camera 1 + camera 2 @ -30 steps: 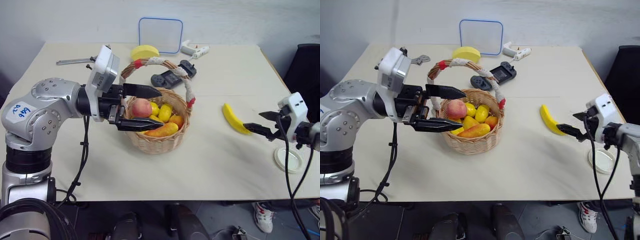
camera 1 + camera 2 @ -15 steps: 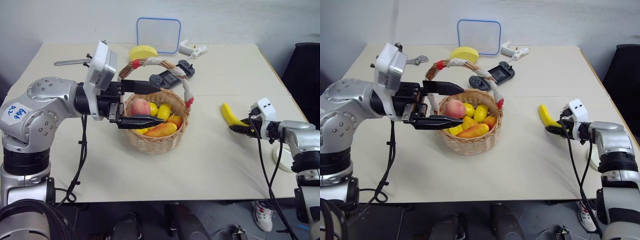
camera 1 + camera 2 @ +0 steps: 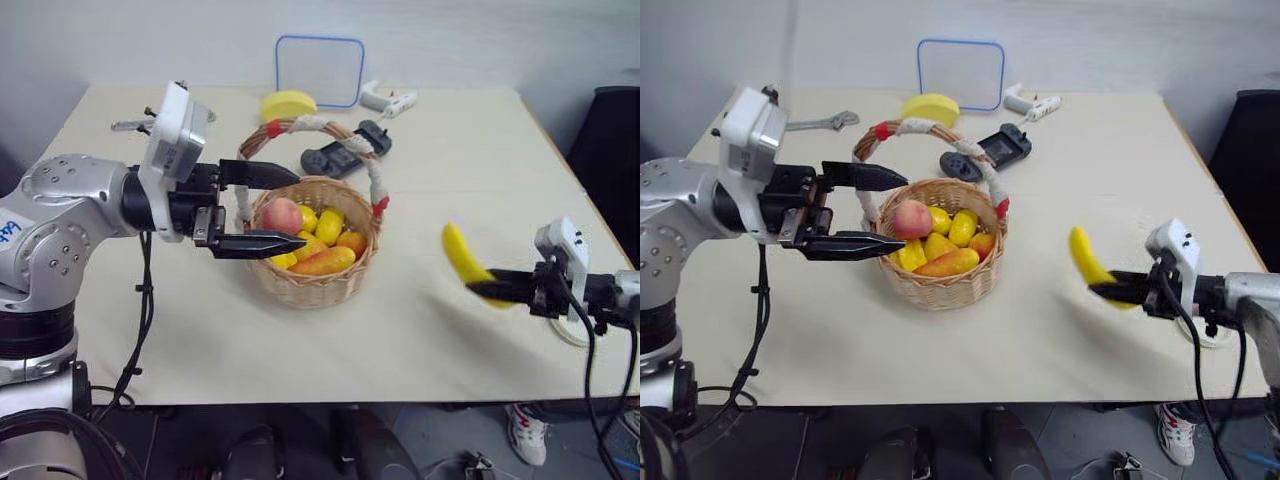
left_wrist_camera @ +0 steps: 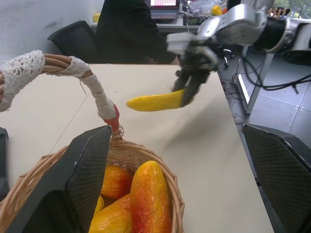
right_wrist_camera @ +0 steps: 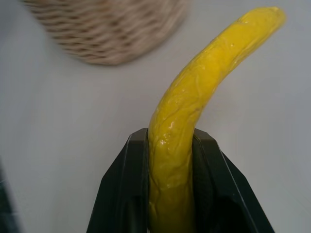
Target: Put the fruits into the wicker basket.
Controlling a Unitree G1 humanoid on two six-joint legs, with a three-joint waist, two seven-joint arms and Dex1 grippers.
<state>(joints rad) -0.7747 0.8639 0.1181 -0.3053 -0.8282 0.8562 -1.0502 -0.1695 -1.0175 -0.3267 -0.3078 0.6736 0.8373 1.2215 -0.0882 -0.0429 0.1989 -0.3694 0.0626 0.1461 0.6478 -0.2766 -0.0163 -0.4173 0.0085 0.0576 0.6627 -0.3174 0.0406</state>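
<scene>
Your right hand (image 3: 492, 290), low at the right of the frame, is clamped on one end of the banana (image 3: 463, 258), which is lifted clear of the desk (image 3: 450, 150) and well apart from the wicker basket (image 3: 318, 282). Your left hand (image 3: 272, 208) hangs at centre-left with its fingers spread wide, both above the basket's near rim. The apple (image 3: 283, 215) lies inside the basket, beside yellow and orange fruits.

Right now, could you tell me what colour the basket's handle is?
White cord with red bands, clearest in the right eye view.
</scene>
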